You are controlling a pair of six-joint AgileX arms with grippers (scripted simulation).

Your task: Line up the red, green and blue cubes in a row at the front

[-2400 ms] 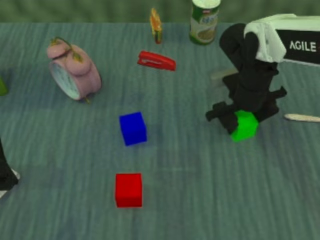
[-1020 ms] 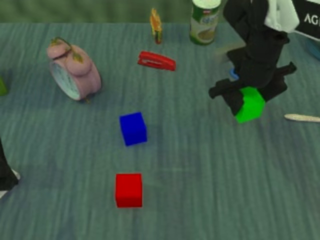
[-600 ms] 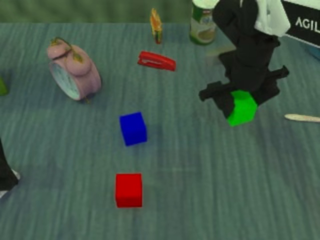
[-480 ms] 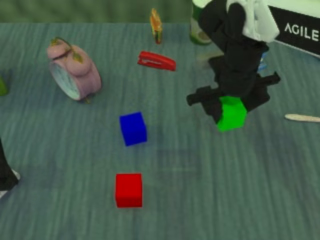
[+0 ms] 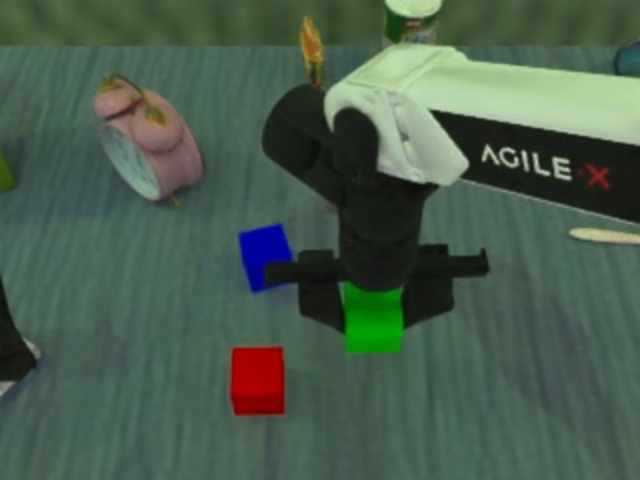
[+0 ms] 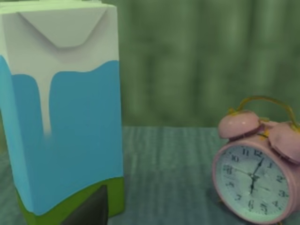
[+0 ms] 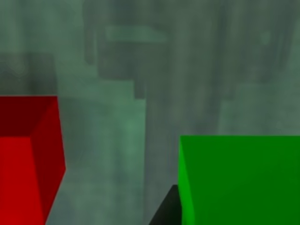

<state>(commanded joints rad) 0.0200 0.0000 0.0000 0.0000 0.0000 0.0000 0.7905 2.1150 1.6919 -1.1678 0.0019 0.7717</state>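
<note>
Right gripper (image 5: 374, 300) clamped on the green cube (image 5: 373, 318), over the middle of the desk (image 5: 520, 400) toward its front edge, right of the red cube (image 5: 257, 380). Seems clear of the surface, though the views don't settle it. Blue cube (image 5: 264, 256) sits behind, near the desk's centre, just beside the gripper's crossbar. Left arm (image 5: 12, 350) parked at the left edge; can't tell its finger state.

Risks: a crooked or high release leaves green skewed; the crossbar could nudge blue.
</note>
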